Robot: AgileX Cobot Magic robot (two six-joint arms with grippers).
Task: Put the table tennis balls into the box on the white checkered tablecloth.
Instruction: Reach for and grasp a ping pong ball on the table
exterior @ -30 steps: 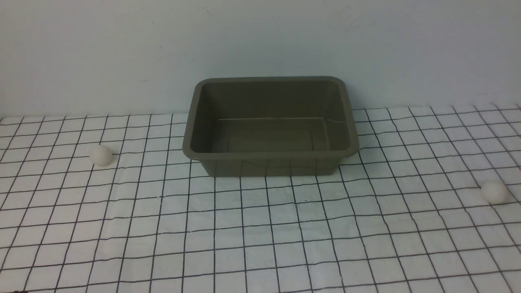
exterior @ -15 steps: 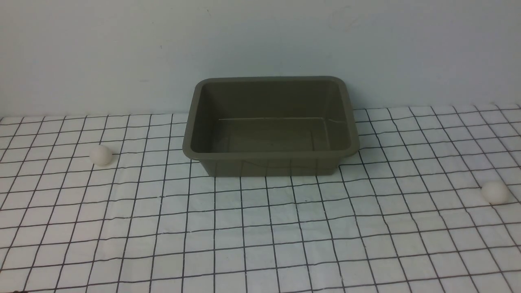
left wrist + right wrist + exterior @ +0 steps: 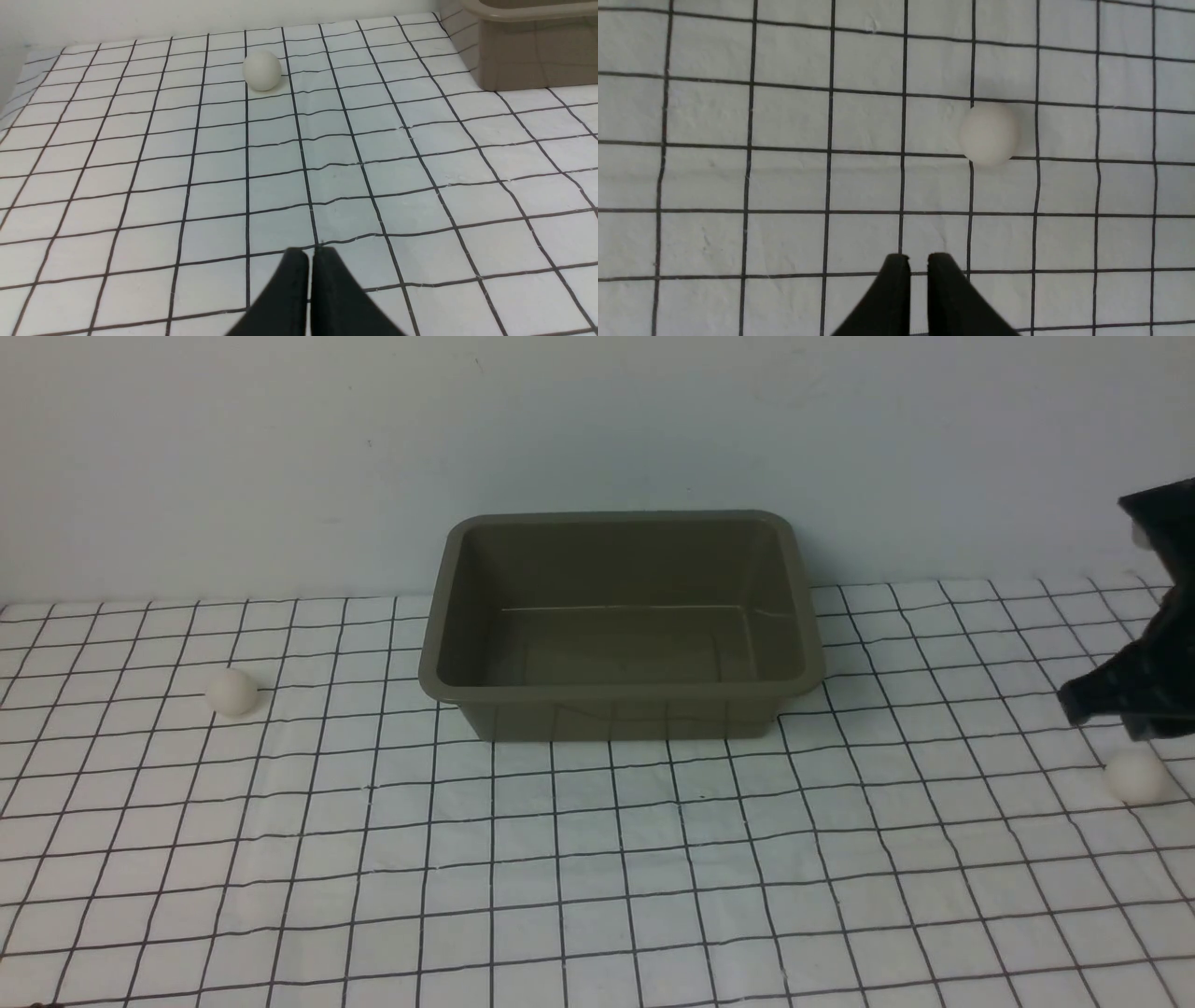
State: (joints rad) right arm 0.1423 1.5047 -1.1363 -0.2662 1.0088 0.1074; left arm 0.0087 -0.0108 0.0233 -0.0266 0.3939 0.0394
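Tabletop covered by white checkered tablecloth point(image 3: 597, 877) with thin black grid, slightly wrinkled. Olive-brown rectangular plastic box point(image 3: 616, 717), rounded corners and flared rim, stands upright on the cloth at centre back, close to the pale wall point(image 3: 280, 448). Two small matte white table tennis balls lie on the cloth, both outside the box: left ball point(image 3: 231, 692) well apart from the box's left wall, right ball point(image 3: 1135, 777) near the right edge, nearer the camera than the box. Black right arm point(image 3: 1144, 686) hangs just above the right ball, not touching it. Right jaws clenched to a narrow slit, gripping nothing; the ball sits ahead and to one side of them. Left jaws pressed together, empty, low over the cloth, left ball well ahead.
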